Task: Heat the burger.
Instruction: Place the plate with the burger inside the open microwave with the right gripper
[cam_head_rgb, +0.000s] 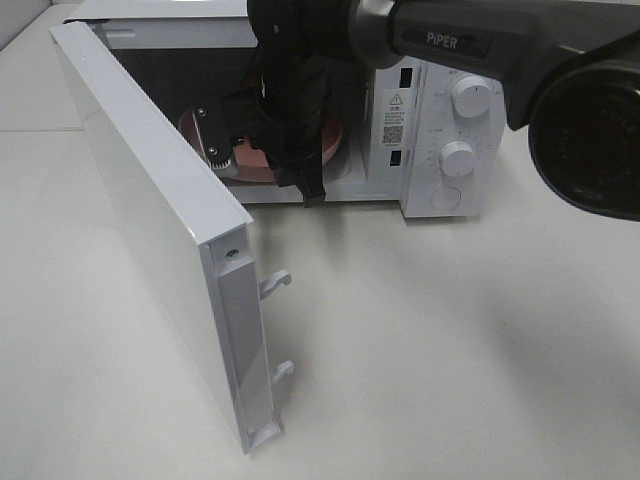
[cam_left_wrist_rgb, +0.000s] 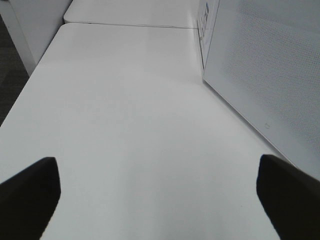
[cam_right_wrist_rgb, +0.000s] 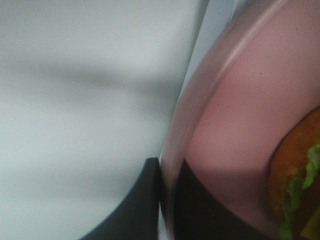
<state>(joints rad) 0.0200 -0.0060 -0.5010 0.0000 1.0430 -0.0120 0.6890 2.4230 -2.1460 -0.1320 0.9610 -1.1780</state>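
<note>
Left of the boxy white microwave oven, the left end effector hangs over the bare white desk with its jaws spread wide and nothing between them. The microwave's white door stands swung open. In the microwave's mouth sits a round, smooth pink plate, and the right end effector is clamped tight on its rim. On the plate lies the burger, with an orange-brown bun and a frill of green lettuce. The burger is likely soft, light and loosely stacked, so it may slide on the slick plate. The stiff rim is the safer hold, with the plate kept level.
</note>
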